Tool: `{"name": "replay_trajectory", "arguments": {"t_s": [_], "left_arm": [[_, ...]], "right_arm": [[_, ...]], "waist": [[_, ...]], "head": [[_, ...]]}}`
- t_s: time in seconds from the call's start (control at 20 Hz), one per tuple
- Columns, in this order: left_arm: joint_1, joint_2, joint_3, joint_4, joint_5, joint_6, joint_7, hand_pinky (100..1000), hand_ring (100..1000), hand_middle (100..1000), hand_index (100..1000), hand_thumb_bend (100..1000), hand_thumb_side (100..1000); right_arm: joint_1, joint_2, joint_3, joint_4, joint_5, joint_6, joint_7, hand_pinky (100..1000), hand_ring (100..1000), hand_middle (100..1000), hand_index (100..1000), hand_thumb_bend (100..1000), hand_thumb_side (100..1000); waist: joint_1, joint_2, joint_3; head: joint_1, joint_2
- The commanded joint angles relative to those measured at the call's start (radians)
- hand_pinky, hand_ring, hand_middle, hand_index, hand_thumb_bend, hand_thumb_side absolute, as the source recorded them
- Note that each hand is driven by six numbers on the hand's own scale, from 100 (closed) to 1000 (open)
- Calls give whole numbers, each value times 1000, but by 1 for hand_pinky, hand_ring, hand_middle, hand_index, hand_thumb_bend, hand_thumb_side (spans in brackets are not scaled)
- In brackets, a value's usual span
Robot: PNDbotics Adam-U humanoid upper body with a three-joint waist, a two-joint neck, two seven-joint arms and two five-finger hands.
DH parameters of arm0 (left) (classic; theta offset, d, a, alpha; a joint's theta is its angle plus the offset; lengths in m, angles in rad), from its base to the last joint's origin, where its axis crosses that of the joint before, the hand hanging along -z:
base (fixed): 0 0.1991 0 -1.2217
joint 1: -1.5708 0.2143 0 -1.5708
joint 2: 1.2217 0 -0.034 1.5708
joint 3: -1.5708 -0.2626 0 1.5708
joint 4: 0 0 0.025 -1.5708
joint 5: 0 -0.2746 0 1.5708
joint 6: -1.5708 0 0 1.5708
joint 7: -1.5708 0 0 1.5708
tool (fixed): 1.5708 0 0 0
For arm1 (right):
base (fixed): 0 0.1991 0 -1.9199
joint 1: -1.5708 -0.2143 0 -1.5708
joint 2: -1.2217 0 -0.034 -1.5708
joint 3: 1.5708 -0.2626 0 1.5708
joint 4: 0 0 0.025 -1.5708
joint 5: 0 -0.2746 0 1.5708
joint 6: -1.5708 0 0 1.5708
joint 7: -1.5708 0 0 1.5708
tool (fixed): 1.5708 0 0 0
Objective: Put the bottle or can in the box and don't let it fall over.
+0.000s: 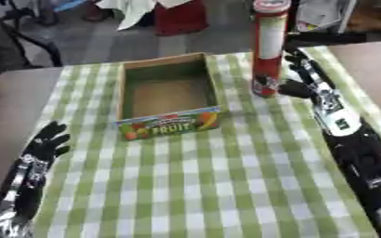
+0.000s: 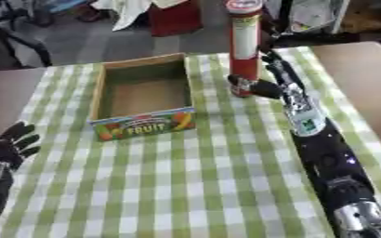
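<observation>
A tall red can [image 1: 268,46] with a white lid stands upright on the green checked cloth, just right of the box. The cardboard box [image 1: 169,123] is open at the top, has a "FRUIT" label on its near wall, and holds nothing that I can see. My right hand [image 1: 307,79] is at the can's right side. Its thumb [image 2: 259,87] reaches to the can's lower part, and its fingers [image 2: 277,65] point up, straight, beside and behind the can. My left hand [image 1: 47,144] rests open at the lower left, fingers up, far from both.
The checked cloth [image 1: 210,186] covers the middle of the table; bare brown tabletop [image 1: 372,65] shows at the right and grey at the left. Beyond the far edge are a dark chair [image 1: 15,42] and a red object [image 1: 177,16] on the floor.
</observation>
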Motion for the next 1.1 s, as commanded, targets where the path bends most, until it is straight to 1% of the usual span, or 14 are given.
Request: {"name": "replay_trajectory", "arguments": {"t_s": [0.05, 0.5, 0.55, 0.6, 1.1], "left_arm": [[-11, 4, 1, -12, 2, -1, -3, 887, 892, 888, 971, 535, 865], [-14, 3, -1, -12, 1, -1, -4, 887, 892, 888, 971, 536, 864], [-14, 3, -1, -12, 1, -1, -4, 887, 892, 888, 971, 534, 863], [-14, 3, -1, -12, 1, -1, -4, 887, 892, 888, 971, 536, 864], [-21, 3, -2, -14, 1, -1, -6, 887, 891, 887, 971, 537, 864]], "right_arm": [[-32, -8, -9, 8, 17, 3, -30, 1000, 1000, 1000, 1000, 673, 401], [-49, -25, -22, 62, 29, 17, -92, 1000, 1000, 1000, 1000, 674, 395], [-51, -27, -24, 67, 28, 18, -98, 1000, 1000, 1000, 1000, 636, 407], [-52, -30, -25, 72, 27, 19, -103, 1000, 1000, 1000, 1000, 674, 395], [-74, -66, -36, 127, 22, 28, -147, 1000, 1000, 1000, 1000, 676, 393]], "waist": [[-5, -11, 3], [-6, -10, 10], [-6, -10, 10], [-7, -10, 11], [-10, -8, 24]], "head": [[-4, -3], [-9, -5], [-9, -4], [-10, -4], [-11, -13]]}}
